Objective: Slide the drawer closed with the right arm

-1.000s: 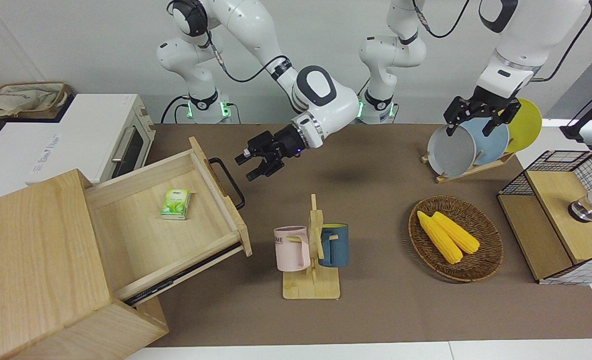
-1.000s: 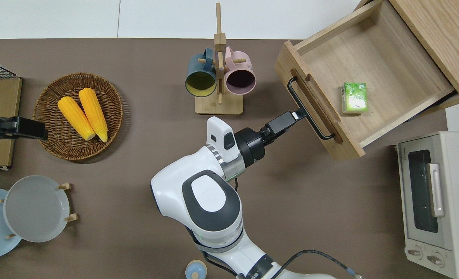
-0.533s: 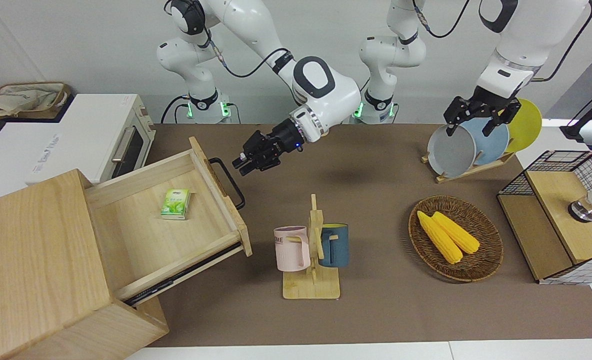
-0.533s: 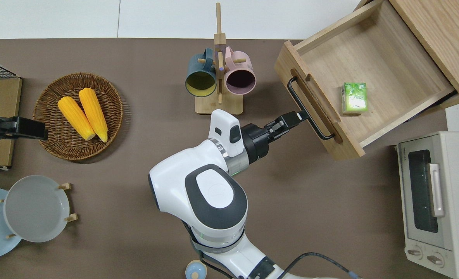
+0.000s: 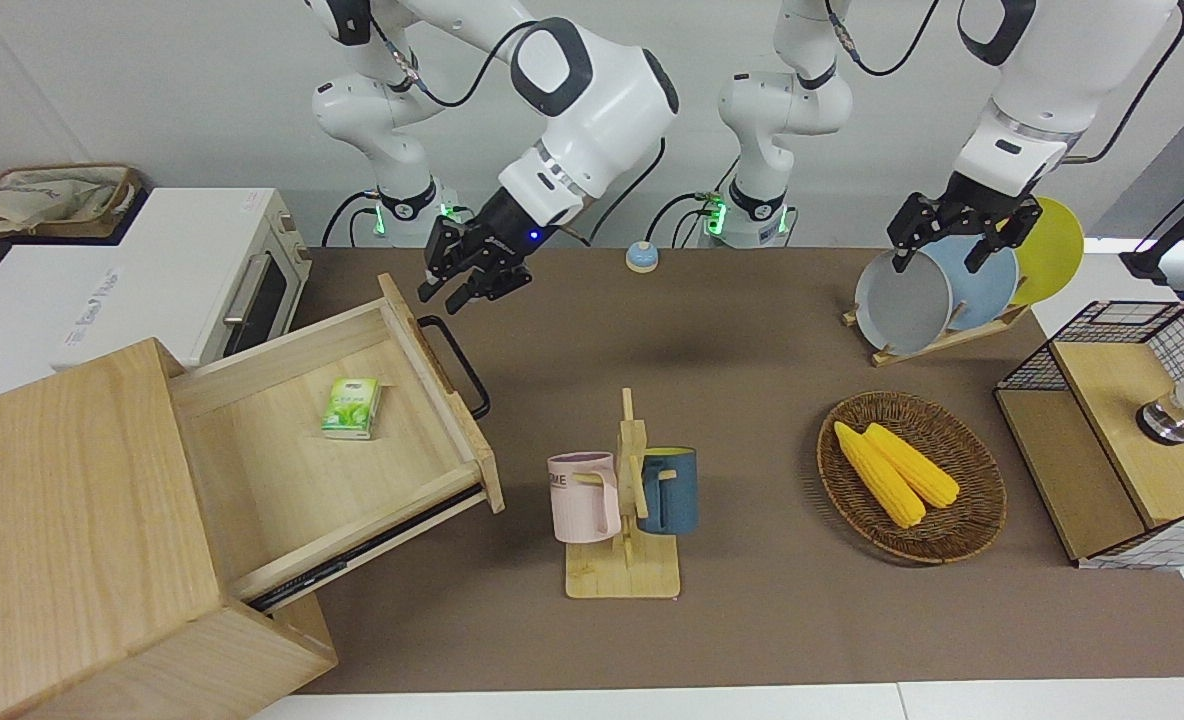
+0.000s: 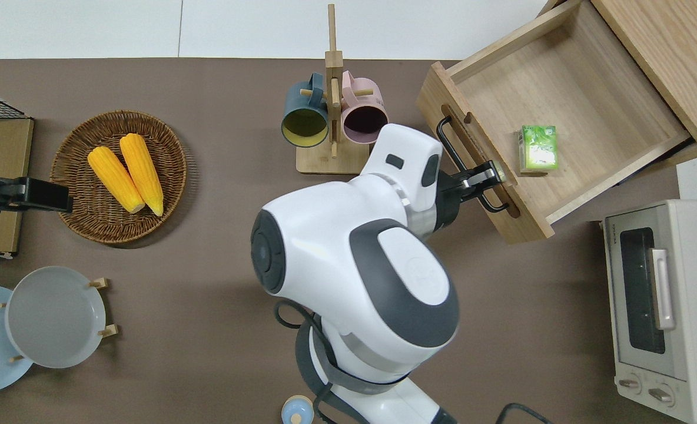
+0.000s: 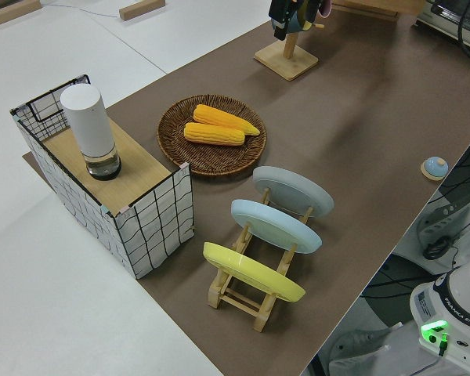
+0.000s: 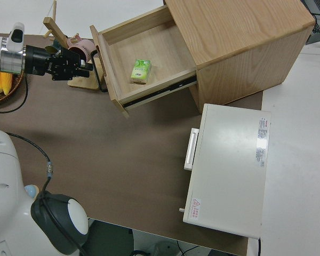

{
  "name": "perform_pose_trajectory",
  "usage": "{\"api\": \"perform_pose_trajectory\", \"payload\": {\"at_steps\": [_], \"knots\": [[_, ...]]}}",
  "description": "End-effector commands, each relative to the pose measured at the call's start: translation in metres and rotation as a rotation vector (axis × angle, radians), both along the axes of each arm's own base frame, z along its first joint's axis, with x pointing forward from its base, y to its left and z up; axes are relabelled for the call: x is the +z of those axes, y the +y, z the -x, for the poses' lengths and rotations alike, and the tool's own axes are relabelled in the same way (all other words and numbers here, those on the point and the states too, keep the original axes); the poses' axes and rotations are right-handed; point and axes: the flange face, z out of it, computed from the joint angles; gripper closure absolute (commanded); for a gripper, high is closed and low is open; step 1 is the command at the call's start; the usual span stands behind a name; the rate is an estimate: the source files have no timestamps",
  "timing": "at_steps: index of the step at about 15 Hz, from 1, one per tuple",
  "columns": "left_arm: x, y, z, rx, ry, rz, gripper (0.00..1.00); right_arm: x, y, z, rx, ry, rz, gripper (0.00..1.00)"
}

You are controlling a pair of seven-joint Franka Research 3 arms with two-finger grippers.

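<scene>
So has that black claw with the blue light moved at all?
Yes. The right gripper has swung toward the drawer, from short of its black handle to over it.

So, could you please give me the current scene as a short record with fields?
drawer: pulled out of the cabinet, not yet closed
contents: one green pack on the drawer floor
handle: black bar on the drawer front, not gripped
right claw: open, in the air over the drawer front by the handle
contact with drawer: cannot tell
left claw: parked, open
</scene>
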Motion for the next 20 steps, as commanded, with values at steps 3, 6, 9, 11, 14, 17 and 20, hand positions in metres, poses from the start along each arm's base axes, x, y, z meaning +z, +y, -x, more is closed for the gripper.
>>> {"api": "perform_pose_trajectory", "payload": {"at_steps": [3,6,9,11,14,17,20], "knots": [[0.002,0.000,-0.004,-0.008,-0.008,-0.016,0.00,0.032,-0.063,-0.015,-0.102,0.051,-0.248,0.593],[0.002,0.000,-0.004,-0.008,-0.008,-0.016,0.00,0.051,-0.102,-0.020,-0.110,0.077,-0.342,0.593],[0.002,0.000,-0.004,-0.008,-0.008,-0.016,0.00,0.060,-0.138,-0.023,-0.143,0.099,-0.417,0.593],[0.002,0.000,-0.004,-0.008,-0.008,-0.016,0.00,0.065,-0.161,-0.024,-0.169,0.109,-0.471,0.593],[0.002,0.000,-0.004,-0.008,-0.008,-0.016,0.00,0.070,-0.193,-0.027,-0.228,0.113,-0.576,0.590],[0.002,0.000,-0.004,-0.008,-0.008,-0.016,0.00,0.069,-0.211,-0.029,-0.270,0.123,-0.674,0.597],[0.002,0.000,-0.004,-0.008,-0.008,-0.016,0.00,0.070,-0.212,-0.029,-0.276,0.125,-0.699,0.976]]}}
